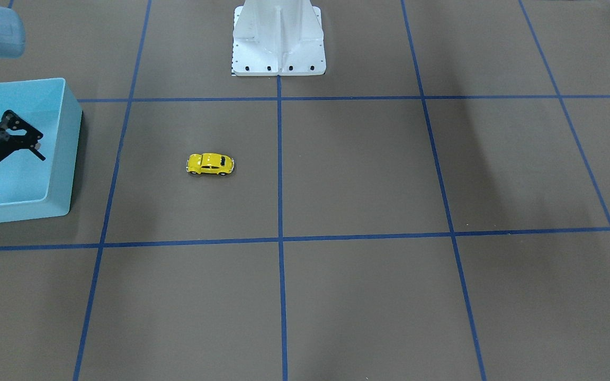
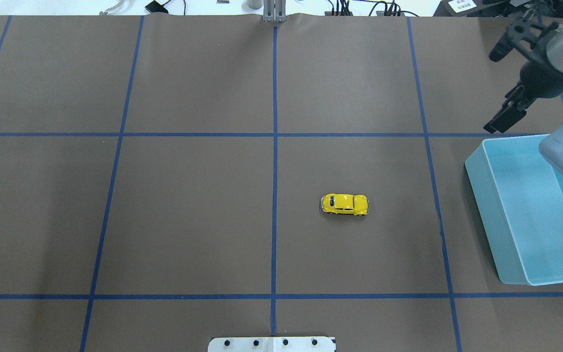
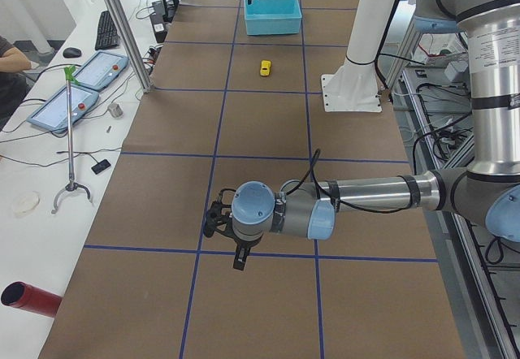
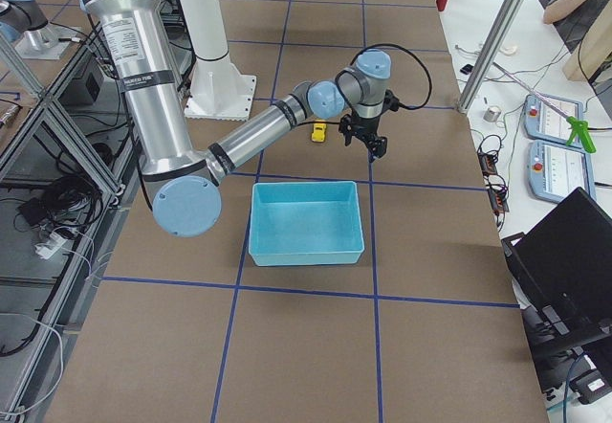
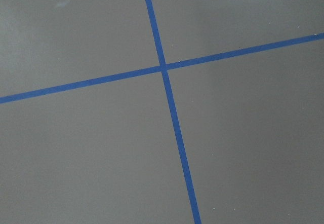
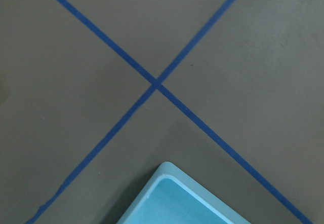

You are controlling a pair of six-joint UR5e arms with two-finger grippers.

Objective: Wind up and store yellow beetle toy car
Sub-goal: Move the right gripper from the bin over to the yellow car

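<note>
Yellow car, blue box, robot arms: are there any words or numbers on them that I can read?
Nothing here can be read.
The yellow beetle toy car: no words or numbers show.
The light blue bin: plain, no writing.
The sticker on the right arm: print too small to read.
The white tag at the overhead view's top right: too blurred to read.

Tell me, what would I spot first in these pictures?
First, the tiny yellow beetle toy car: it sits on its wheels, alone on the brown table, just right of the middle blue line in the overhead view. Next comes the big light blue bin at that view's right edge. The right gripper hangs open by the bin's far corner.
</note>
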